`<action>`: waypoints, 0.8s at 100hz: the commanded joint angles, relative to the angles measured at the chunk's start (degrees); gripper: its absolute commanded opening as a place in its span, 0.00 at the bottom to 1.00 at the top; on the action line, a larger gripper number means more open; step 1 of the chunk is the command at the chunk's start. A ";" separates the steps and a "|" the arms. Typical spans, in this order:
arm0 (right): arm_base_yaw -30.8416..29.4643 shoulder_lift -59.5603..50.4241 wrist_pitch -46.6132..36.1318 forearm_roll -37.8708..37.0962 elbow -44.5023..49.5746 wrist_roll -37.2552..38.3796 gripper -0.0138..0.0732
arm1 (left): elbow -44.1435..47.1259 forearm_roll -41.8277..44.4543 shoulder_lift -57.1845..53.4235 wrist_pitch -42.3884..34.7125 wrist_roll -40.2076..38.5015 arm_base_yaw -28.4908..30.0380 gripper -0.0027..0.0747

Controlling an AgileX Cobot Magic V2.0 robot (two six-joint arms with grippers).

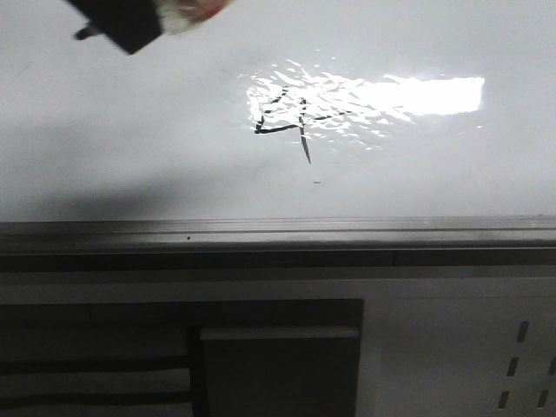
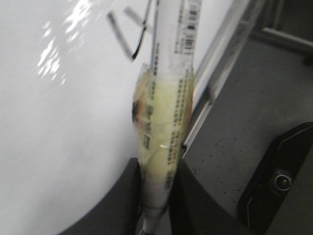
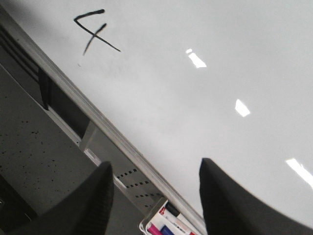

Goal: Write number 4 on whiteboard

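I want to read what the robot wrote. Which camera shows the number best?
The right wrist view: the 4 stands sharp and black on plain whiteboard, free of glare. The front view shows the whole figure, but washed by the bright reflection. The left wrist view catches only blurred strokes beside the marker.

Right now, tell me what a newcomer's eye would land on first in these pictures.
First, the black number 4 drawn mid-board on the whiteboard, partly inside a bright rectangular glare. Next, the left gripper shut on a marker wrapped in yellowish tape. The right gripper hangs open above the board's lower rail.
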 commanded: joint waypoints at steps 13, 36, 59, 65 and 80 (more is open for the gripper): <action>-0.09 -6.24 -1.94 -2.29 4.20 2.19 0.55 | 10.78 12.89 -7.44 -9.45 -21.82 7.18 0.01; -0.09 -8.06 -2.39 -2.29 9.83 3.78 0.55 | 18.28 1.31 -7.14 -26.39 -24.84 25.19 0.01; -0.09 -8.06 -5.15 -2.15 12.22 3.93 0.55 | 18.79 -1.07 -5.27 -31.40 -24.84 31.18 0.01; -0.09 -8.06 -5.81 -2.15 12.22 3.93 0.55 | 18.79 -1.07 -5.00 -31.28 -24.84 31.18 0.01; -0.09 -8.06 -7.46 -2.15 12.22 3.93 0.55 | 18.79 -1.73 -4.28 -31.89 -24.84 31.08 0.01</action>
